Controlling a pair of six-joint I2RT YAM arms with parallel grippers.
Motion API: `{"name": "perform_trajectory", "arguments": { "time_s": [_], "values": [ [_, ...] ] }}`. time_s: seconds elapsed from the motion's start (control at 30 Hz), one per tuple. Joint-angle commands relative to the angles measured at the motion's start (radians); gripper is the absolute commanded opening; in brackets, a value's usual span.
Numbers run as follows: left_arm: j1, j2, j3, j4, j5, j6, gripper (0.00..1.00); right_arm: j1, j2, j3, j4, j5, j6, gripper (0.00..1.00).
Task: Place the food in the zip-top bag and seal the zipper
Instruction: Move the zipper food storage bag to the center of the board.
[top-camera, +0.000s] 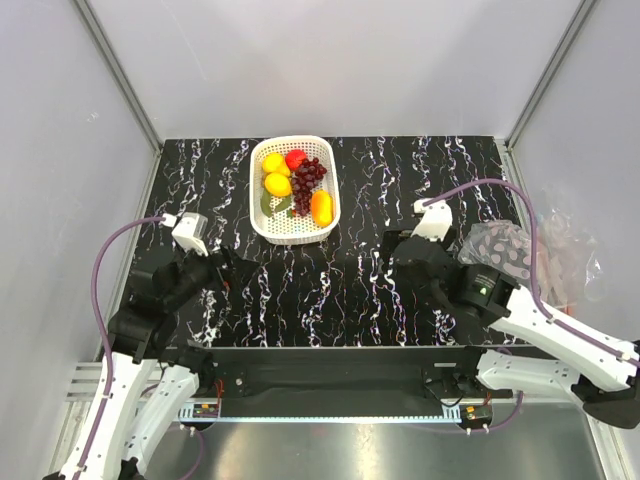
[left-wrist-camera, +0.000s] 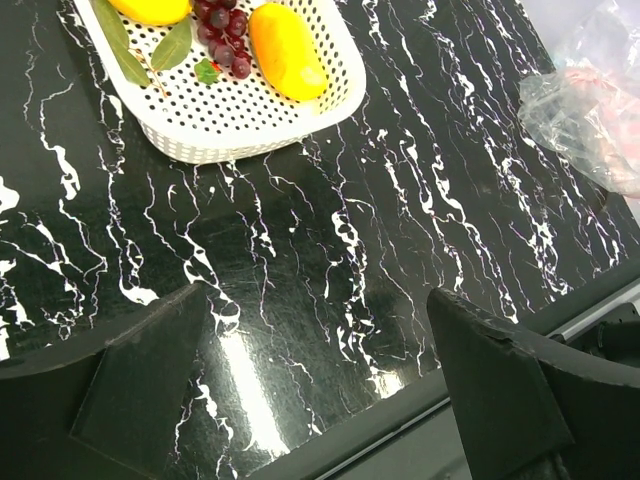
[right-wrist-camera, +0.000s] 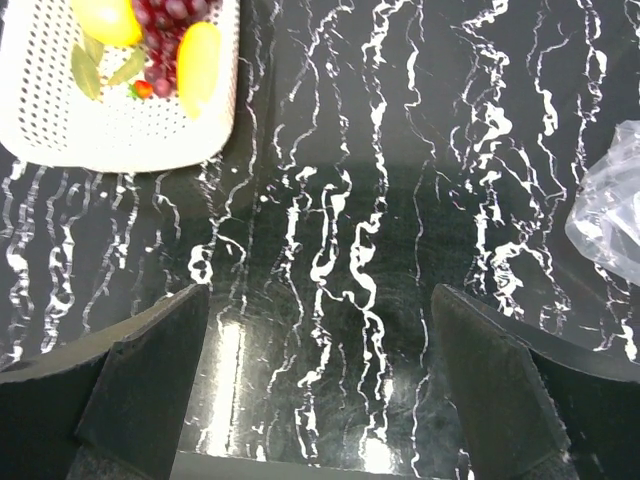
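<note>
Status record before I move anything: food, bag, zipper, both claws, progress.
food: small toy fruit, all in white lattice plastic basket
bag: clear crinkly plastic zip-top bag, crumpled at black marbled table right edge
zipper: state cannot be told
left claw: open, empty, over bare table
right claw: open, empty, over bare table
progress: fruit not yet bagged

Food (top-camera: 295, 185) piled in basket (top-camera: 262, 226) — zip-top bag (top-camera: 565, 255) crumpled far right.

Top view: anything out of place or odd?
Yes: the bag lies crumpled at the table's right edge, partly hanging past it. The fruit sits tidy in the basket.
</note>
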Motion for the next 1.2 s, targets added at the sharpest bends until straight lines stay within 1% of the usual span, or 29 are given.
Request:
{"name": "perform_trajectory", "arguments": {
  "time_s": [0.0,0.07,0.1,0.13,0.17,0.2,0.3,0.33,0.4,0.47,0.57,0.8,0.9,0.93,0.97,1.03,1.07,1.1,1.13,1.17],
  "values": [
    [0.004,-0.001,-0.002,0.048,0.038,0.015,0.99,-0.013,0.068,0.028,-0.065,0.062,0.030,1.00],
    [0.004,-0.006,-0.002,0.046,0.036,0.014,0.99,-0.067,0.118,0.042,-0.087,0.052,0.039,1.00],
    [0.004,-0.007,-0.002,0.046,0.035,0.015,0.99,-0.149,0.172,0.054,-0.097,0.035,0.037,1.00],
    [0.005,-0.011,-0.002,0.048,0.033,0.015,0.99,-0.192,0.197,0.057,-0.093,-0.012,0.030,1.00],
    [0.005,-0.014,-0.002,0.046,0.032,0.015,0.99,-0.234,0.215,0.056,-0.084,-0.025,0.015,1.00],
    [0.004,-0.015,-0.002,0.046,0.032,0.015,0.99,-0.324,0.247,0.051,-0.061,-0.037,0.004,1.00],
    [0.004,-0.021,-0.002,0.045,0.029,0.015,0.99,-0.448,0.307,0.061,-0.054,-0.031,-0.025,1.00],
    [0.002,-0.023,-0.002,0.045,0.029,0.017,0.99,-0.517,0.323,0.064,-0.053,-0.019,-0.033,1.00],
    [0.004,-0.030,-0.002,0.045,0.029,0.017,0.99,-0.574,0.375,0.088,-0.073,-0.005,-0.053,1.00],
    [0.004,-0.035,-0.002,0.048,0.030,0.017,0.99,-0.629,0.410,0.103,-0.084,0.041,-0.062,1.00],
    [0.004,-0.038,-0.004,0.048,0.035,0.017,0.99,-0.699,0.488,0.131,-0.081,0.045,-0.082,1.00],
    [0.002,-0.041,-0.005,0.052,0.061,0.020,0.99,-0.795,0.654,0.174,-0.077,0.119,-0.062,1.00],
    [0.004,-0.046,-0.005,0.054,0.067,0.021,0.99,-0.823,0.695,0.177,-0.090,0.168,-0.047,0.88],
    [0.002,-0.047,-0.005,0.054,0.068,0.021,0.99,-0.825,0.700,0.177,-0.091,0.186,-0.038,0.73],
    [0.004,-0.050,-0.005,0.055,0.068,0.021,0.99,-0.825,0.705,0.180,-0.106,0.194,-0.032,0.60],
    [0.002,-0.052,-0.007,0.052,0.070,0.021,0.99,-0.823,0.699,0.185,-0.125,0.187,-0.018,0.24],
    [0.004,-0.053,-0.007,0.055,0.073,0.021,0.99,-0.823,0.677,0.182,-0.122,0.174,-0.019,0.00],
    [0.002,-0.055,-0.005,0.056,0.075,0.021,0.99,-0.823,0.663,0.179,-0.120,0.162,-0.019,0.00],
    [0.004,-0.055,-0.007,0.057,0.075,0.021,0.99,-0.811,0.648,0.174,-0.107,0.118,-0.045,0.00],
    [0.002,-0.057,-0.008,0.059,0.079,0.021,0.99,-0.802,0.607,0.159,-0.060,0.079,-0.067,0.00]
  ]
}}
